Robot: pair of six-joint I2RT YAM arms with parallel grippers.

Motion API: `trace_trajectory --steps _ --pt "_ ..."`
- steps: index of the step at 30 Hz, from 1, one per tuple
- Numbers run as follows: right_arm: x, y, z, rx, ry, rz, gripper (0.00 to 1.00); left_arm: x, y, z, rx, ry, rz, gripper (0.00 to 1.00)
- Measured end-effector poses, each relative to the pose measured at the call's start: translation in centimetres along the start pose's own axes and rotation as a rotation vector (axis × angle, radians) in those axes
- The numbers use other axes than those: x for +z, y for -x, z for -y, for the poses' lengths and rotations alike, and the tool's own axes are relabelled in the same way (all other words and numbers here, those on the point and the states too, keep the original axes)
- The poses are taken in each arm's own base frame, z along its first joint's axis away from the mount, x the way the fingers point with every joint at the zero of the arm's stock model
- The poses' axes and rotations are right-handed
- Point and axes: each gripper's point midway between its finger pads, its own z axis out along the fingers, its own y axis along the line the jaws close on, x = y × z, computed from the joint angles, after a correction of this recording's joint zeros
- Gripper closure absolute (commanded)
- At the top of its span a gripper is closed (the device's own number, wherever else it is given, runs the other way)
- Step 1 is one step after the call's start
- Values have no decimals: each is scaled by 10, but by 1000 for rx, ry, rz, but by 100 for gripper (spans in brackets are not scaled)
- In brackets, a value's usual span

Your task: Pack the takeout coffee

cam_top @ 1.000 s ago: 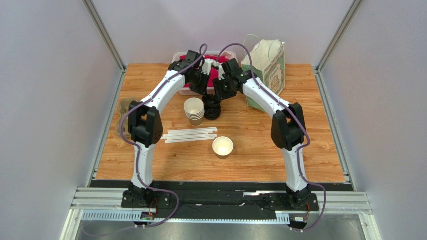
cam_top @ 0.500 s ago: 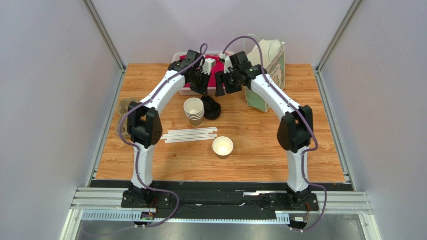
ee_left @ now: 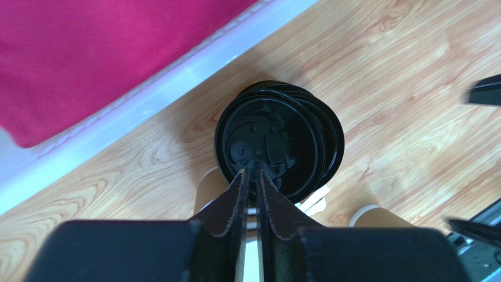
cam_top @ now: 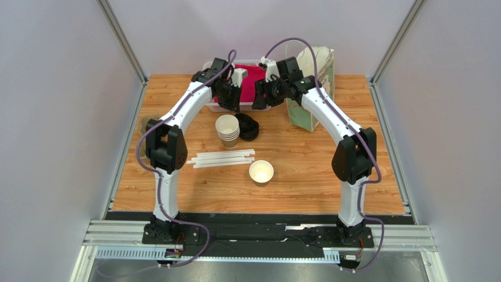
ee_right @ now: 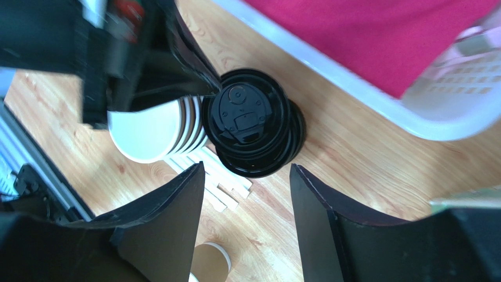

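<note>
The single tan paper cup [cam_top: 261,172] stands open-topped at the table's middle front, cream-white inside; it also shows in the right wrist view [ee_right: 209,261]. My left gripper [cam_top: 232,97] [ee_left: 250,173] is almost shut and empty. It is above the pile of spare black lids [cam_top: 249,126] [ee_right: 282,155]. My right gripper [cam_top: 261,97] [ee_right: 247,167] is open and empty, raised above the same pile.
A stack of nested cups [cam_top: 227,129] stands left of the lid pile. White straws [cam_top: 222,158] lie in front of it. A white basket with red cloth [cam_top: 254,82] and a paper bag [cam_top: 311,82] stand at the back. A brown tray [cam_top: 146,126] sits at the left edge.
The right gripper has risen from the lid pile. The left one is almost shut, with no lid in it; the right one came away open.
</note>
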Motion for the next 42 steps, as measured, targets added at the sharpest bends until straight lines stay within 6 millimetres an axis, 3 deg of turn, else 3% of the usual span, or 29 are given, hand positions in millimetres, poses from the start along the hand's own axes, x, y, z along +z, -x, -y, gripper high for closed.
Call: trace_trajectory --steps 5,12,22,32,42 --pt "14 -15 -7 -50 82 -44 46 -17 9 -3 -13 -19 41 66" --pt "23 -37 -19 -215 202 -77 53 -38 19 3 -13 -61 89 64" --pt "41 -74 -21 -368 301 -108 50 -41 20 9 -19 -114 95 64" --pt "47 -64 -25 -477 324 -47 46 -42 20 11 -28 -148 96 63" --pt "61 -73 -26 -514 346 -58 43 -43 20 9 -35 -149 99 63"
